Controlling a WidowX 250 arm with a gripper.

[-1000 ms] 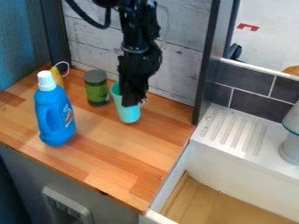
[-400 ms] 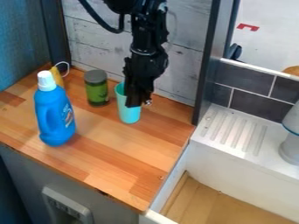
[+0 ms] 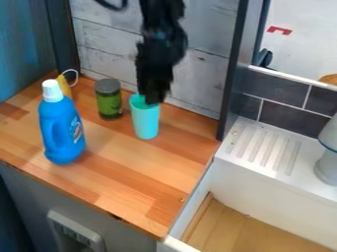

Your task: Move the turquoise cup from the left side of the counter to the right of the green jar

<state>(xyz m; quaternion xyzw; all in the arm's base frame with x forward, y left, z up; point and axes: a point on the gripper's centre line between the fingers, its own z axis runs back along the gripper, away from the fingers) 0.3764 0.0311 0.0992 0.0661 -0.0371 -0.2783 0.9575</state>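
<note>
A blue plastic bottle (image 3: 60,129), dark-lidded green cylindrical jar (image 3: 109,102) and upright turquoise cup (image 3: 145,124) stand on the wooden counter (image 3: 121,179); the black gripper (image 3: 152,100) is at the cup's mouth, whether clamped or apart one cannot tell.

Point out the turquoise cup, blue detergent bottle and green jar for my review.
Turquoise cup (image 3: 145,122), camera view, outer wall.
Blue detergent bottle (image 3: 64,123), camera view, upper body.
Green jar (image 3: 110,104), camera view, side below its dark lid.

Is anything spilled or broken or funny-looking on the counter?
Nothing looks spilled or tipped: the turquoise cup, green jar and blue bottle stand upright. Only a dark mark on the front edge of the counter looks odd, maybe chipped.
</note>
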